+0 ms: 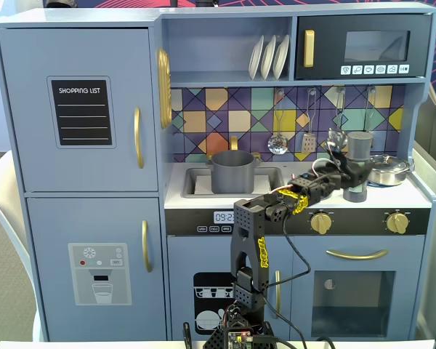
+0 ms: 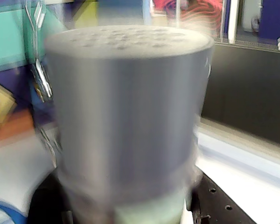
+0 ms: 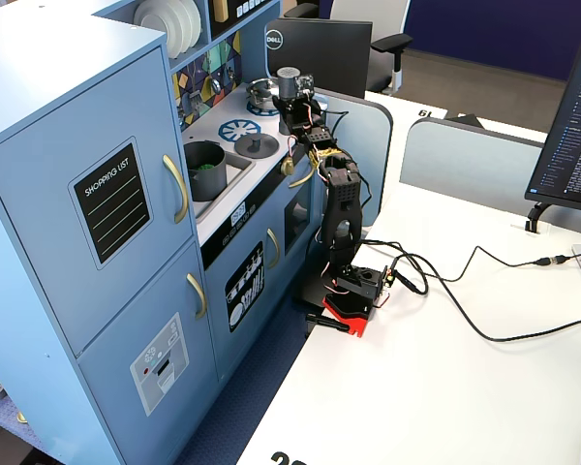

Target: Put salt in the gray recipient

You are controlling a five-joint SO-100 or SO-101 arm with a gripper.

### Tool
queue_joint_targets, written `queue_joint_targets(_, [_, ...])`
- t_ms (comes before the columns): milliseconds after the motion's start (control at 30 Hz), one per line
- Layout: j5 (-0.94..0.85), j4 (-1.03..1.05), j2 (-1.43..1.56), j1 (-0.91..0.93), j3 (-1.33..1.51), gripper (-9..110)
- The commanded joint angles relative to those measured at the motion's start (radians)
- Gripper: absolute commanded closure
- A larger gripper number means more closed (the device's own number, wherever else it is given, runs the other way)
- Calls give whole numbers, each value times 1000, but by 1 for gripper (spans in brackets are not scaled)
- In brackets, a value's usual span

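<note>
The salt shaker [image 1: 360,145] is a tall dark gray cylinder, upright over the stove top at the right of the counter. My gripper [image 1: 354,173] is shut around its middle. In the wrist view the shaker [image 2: 130,107] fills the frame, blurred, with its pale green label [image 2: 149,212] at the bottom between my gripper's [image 2: 140,215] black jaws. The gray pot [image 1: 232,171] stands in the sink, well to the left of the shaker. In the other fixed view the pot [image 3: 205,167] is nearer the camera than the shaker [image 3: 289,81] and my gripper [image 3: 292,99]. I cannot tell if the shaker's base touches the counter.
A shiny steel pan [image 1: 387,169] sits just right of the shaker. A flat gray lid [image 3: 257,145] lies on the counter between the sink and the arm. Utensils [image 1: 277,142] hang on the tiled back wall. The microwave shelf [image 1: 360,80] overhangs the stove.
</note>
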Motion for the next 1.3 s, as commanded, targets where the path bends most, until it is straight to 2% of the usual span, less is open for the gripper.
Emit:
queue_joint_targets(0, [38, -67, 87, 34, 51, 49])
queue_joint_targets(67, [9, -83, 120, 41, 80, 43])
queue_joint_targets(167, [-12, -69, 187, 49, 106, 41])
queue_joint_targets(300, [-26, 118, 407, 54, 187, 43])
queue_joint_targets(400, [-28, 476, 661, 37, 258, 49])
queue_joint_targets(467, [-2, 770, 838, -20, 275, 57])
queue_joint_targets(567, [51, 1154, 1049, -187, 272, 67])
queue_joint_targets(667, [81, 1374, 1232, -443, 357, 79])
queue_joint_targets(833, [109, 1459, 1433, -842, 666, 100])
queue_joint_targets(1067, [-67, 1321, 1597, -868, 1197, 101])
queue_joint_targets(1200, [-32, 1187, 1597, -891, 1404, 101])
queue_joint_targets(1267, [-5, 1204, 1591, -902, 1431, 101])
